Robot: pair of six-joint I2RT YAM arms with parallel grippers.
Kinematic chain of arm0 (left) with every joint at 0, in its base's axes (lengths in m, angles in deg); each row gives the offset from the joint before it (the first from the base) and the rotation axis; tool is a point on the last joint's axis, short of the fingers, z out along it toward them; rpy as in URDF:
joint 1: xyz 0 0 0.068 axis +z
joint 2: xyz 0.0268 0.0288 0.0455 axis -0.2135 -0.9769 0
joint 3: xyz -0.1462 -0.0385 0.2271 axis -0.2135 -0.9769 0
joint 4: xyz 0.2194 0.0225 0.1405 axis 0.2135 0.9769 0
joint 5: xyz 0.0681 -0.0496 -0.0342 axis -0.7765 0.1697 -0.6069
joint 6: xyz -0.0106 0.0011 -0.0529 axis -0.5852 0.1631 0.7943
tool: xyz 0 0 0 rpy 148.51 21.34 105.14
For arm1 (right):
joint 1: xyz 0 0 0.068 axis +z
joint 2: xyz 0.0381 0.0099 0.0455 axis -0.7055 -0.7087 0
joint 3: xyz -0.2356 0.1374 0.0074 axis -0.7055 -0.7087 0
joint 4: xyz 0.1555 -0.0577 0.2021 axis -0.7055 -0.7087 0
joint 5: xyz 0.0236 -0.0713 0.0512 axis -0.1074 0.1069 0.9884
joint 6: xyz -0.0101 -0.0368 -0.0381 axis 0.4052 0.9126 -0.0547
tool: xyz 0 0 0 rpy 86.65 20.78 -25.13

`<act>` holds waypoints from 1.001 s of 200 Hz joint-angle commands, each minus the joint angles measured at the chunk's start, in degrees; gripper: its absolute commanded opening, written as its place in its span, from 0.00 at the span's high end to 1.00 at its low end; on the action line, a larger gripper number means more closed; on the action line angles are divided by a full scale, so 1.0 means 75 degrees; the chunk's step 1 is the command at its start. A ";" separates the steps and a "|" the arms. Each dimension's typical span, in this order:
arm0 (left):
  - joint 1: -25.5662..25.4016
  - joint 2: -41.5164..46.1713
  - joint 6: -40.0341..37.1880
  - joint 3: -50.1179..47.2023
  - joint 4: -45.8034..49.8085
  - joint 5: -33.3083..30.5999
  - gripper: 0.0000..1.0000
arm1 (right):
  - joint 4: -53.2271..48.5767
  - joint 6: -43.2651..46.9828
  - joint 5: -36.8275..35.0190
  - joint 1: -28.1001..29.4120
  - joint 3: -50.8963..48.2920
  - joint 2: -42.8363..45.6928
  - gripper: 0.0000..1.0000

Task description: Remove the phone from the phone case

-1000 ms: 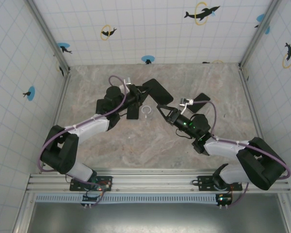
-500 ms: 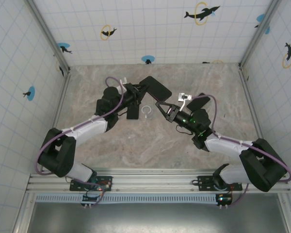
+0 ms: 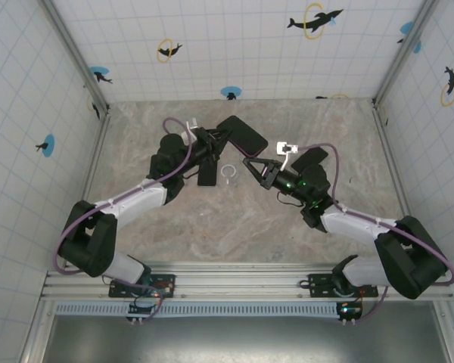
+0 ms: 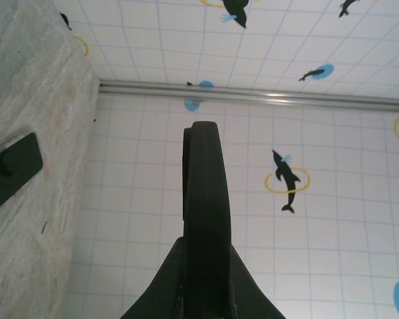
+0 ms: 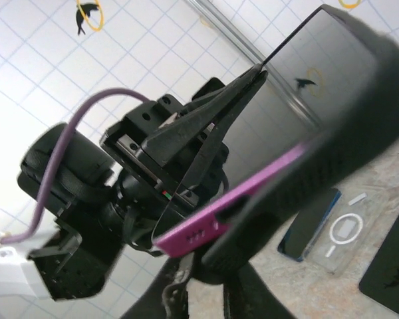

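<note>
Left claw clenches the phone case, phone inside; grip of right claw unclear; a hard pull could drop both below.

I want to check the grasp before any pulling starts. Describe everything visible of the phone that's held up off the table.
The phone is a flat slab with a glossy dark screen mirroring the dolphin wall and a magenta side edge with small holes. A black case wraps its near rim. It hangs tilted above the table, the left gripper pinching one corner; edge-on in the left wrist view. The right gripper sits close beside it; contact is unclear.
</note>
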 commanded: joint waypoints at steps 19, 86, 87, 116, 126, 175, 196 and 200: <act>0.0243 0.0363 -0.1537 0.0909 0.0312 0.1287 1.00 | -0.1537 0.1052 0.0690 -0.0496 0.0223 0.0372 0.64; 0.0729 0.0081 -0.4710 0.2243 0.1103 0.3828 1.00 | -0.4519 0.3899 0.3452 -0.1786 0.0973 0.1229 0.46; 0.0734 0.0077 -0.4765 0.2257 0.1135 0.3866 1.00 | -0.4560 0.3929 0.3501 -0.1808 0.0987 0.1229 0.47; 0.0735 0.0246 -0.6364 0.2410 0.1715 0.4311 1.00 | -0.6532 0.5885 0.4501 -0.1924 0.1993 0.1119 0.47; 0.0738 0.0295 -0.6856 0.2412 0.1753 0.4485 1.00 | -0.7450 0.6729 0.4571 -0.1916 0.2332 0.1068 0.47; 0.0738 0.0323 -0.8115 0.2436 0.1822 0.5138 1.00 | -0.9859 0.9550 0.4317 -0.1811 0.3577 0.0690 0.55; 0.0739 0.0268 -0.8155 0.2526 0.1817 0.5440 1.00 | -1.0496 1.0454 0.3576 -0.1506 0.3940 0.0449 0.59; 0.0734 0.0264 -0.8167 0.2529 0.1839 0.5477 1.00 | -1.0539 1.0561 0.3477 -0.1463 0.4004 0.0406 0.60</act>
